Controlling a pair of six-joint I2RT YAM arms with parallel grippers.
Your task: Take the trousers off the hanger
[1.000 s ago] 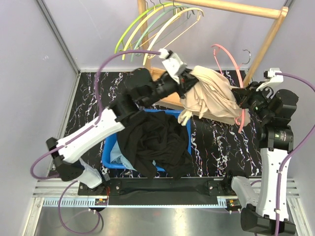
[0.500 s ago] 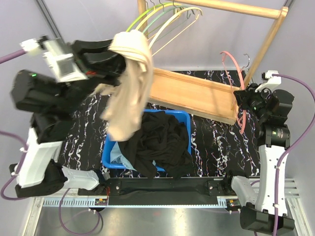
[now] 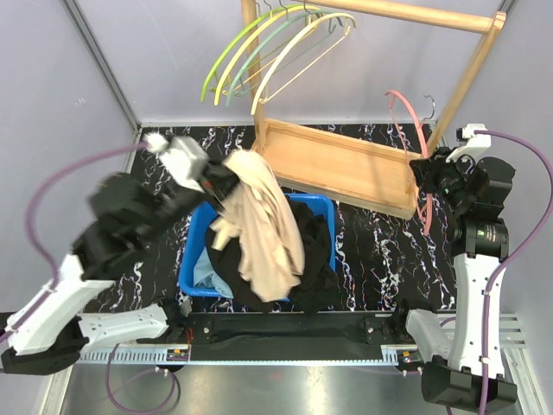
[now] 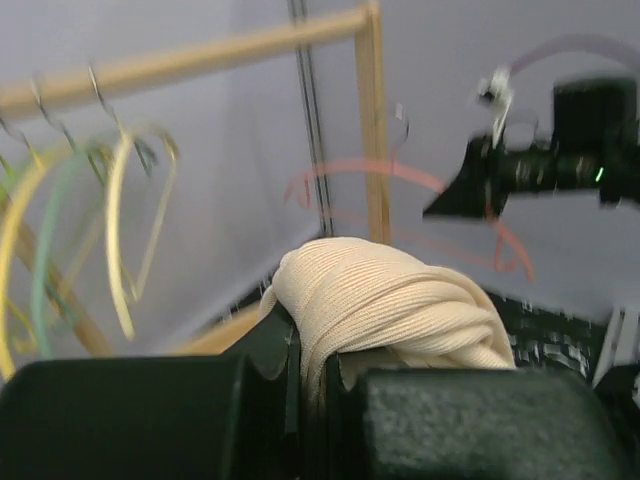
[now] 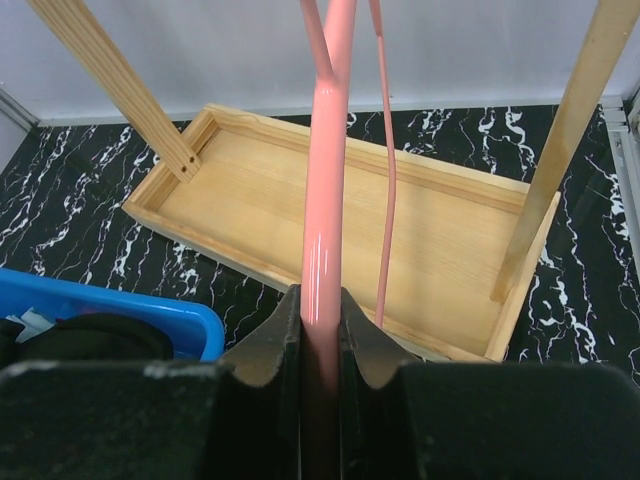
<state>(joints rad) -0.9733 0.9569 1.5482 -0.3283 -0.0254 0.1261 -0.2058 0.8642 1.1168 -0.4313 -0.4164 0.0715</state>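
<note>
**Beige trousers gripped over the bin, pink hanger pinched at right**

In the overhead view the left pincer (image 3: pixel 216 177) sits left of centre, closed on a bunched top edge of the beige trousers (image 3: pixel 263 229). The cloth hangs from that grip down towards the lower middle of the frame. It drapes across the open top of the blue bin (image 3: pixel 190 259) and over part of the black trousers (image 3: pixel 315 264) heaped inside. A pale blue piece of cloth (image 3: pixel 206 275) shows at the lower left corner of the bin. The left arm is motion-blurred. In the left wrist view the beige fabric is a ribbed, rolled bundle bulging above the two dark fingers (image 4: pixel 180 415), which are pressed together with the cloth between them.

The right pincer (image 3: pixel 425 173), at the right of the overhead view, is clamped on the pink hanger (image 5: pixel 325 200). The right wrist view shows its jaws tight on either side of the hanger's thick pink bar, which rises straight up the middle of the frame. No cloth is on the hanger.

Behind it the wooden tray (image 5: pixel 420 215) of the rack lies on the black marbled surface (image 3: pixel 371 251). The rack's wooden rail (image 3: pixel 415 15) crosses the top of the overhead view. Yellow and green hangers (image 3: pixel 233 54) hang bare from it at upper centre.
</note>
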